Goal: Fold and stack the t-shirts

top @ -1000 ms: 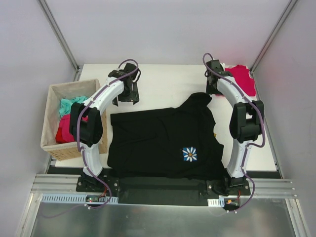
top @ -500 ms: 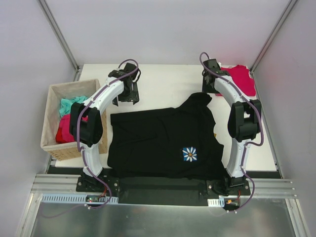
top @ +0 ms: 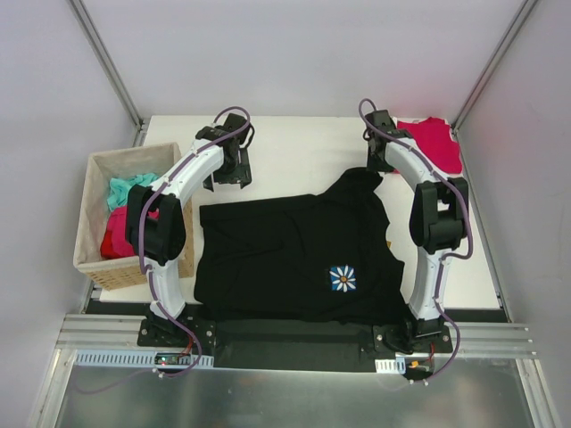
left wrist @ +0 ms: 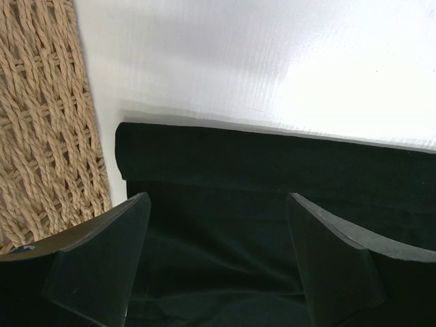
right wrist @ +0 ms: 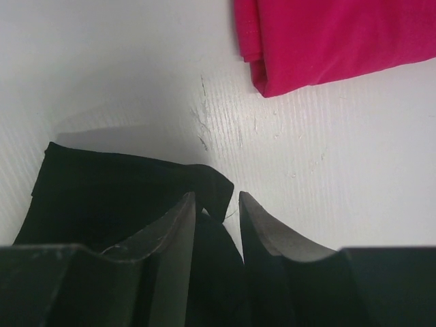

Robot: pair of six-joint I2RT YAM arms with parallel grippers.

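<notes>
White tabletop (top: 294, 147) under me — black t-shirt (top: 294, 254) spread flat, red t-shirt (top: 434, 143) folded at the far right corner. My right gripper (right wrist: 216, 204) is nearly closed, poised over the black sleeve corner; my left gripper (left wrist: 218, 225) hangs spread over the far-left corner. Folding's underway — next, right must clamp down.

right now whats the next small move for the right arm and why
Probably lower the right tool a little and close it on the black cloth. Its fingers look poised above the far corner of the black shirt, which lies spread flat, while the left tool hovers open over the other far corner.
</notes>
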